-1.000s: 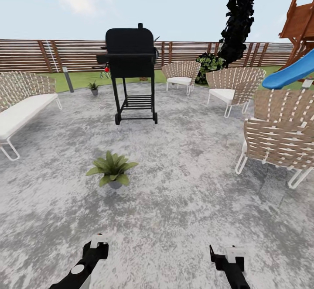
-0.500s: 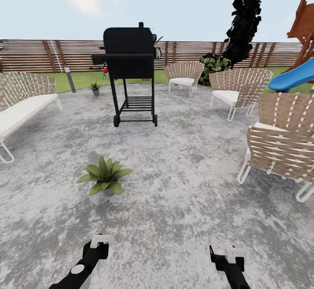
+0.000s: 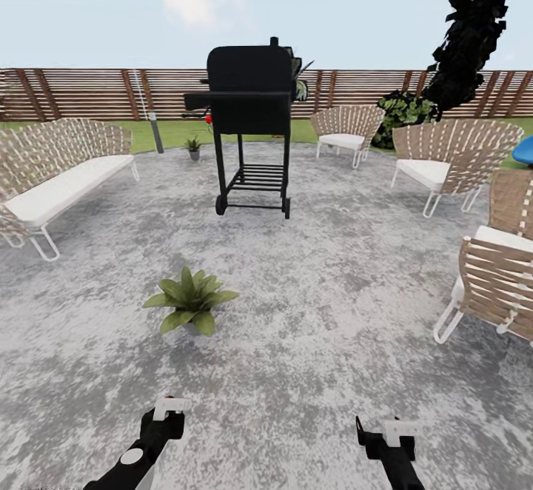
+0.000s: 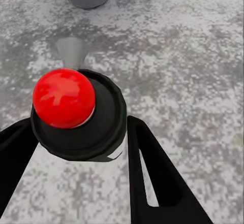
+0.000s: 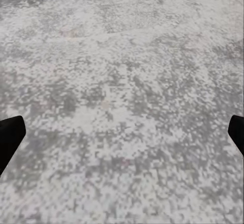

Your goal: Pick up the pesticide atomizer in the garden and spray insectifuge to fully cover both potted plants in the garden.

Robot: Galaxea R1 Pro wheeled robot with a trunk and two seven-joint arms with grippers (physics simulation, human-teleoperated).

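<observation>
The left gripper [image 4: 76, 148] gripped the pesticide atomizer [image 4: 76, 115] — the right gripper [image 5: 122, 132] hung spread and empty — so spraying seemed at hand, calling for aim at the broad-leaved potted plant [image 3: 190, 300] just ahead.

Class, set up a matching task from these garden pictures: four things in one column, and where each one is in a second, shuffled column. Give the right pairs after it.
Things
1. pesticide atomizer
2. broad-leaved potted plant
3. spiky potted plant
4. black grill

Places
A. at the patio's far edge, by the lawn
B. between the left gripper's fingers
C. standing mid-patio on wheels
D. on the patio just ahead of the left arm

Pairs: 1-B, 2-D, 3-A, 4-C
</observation>
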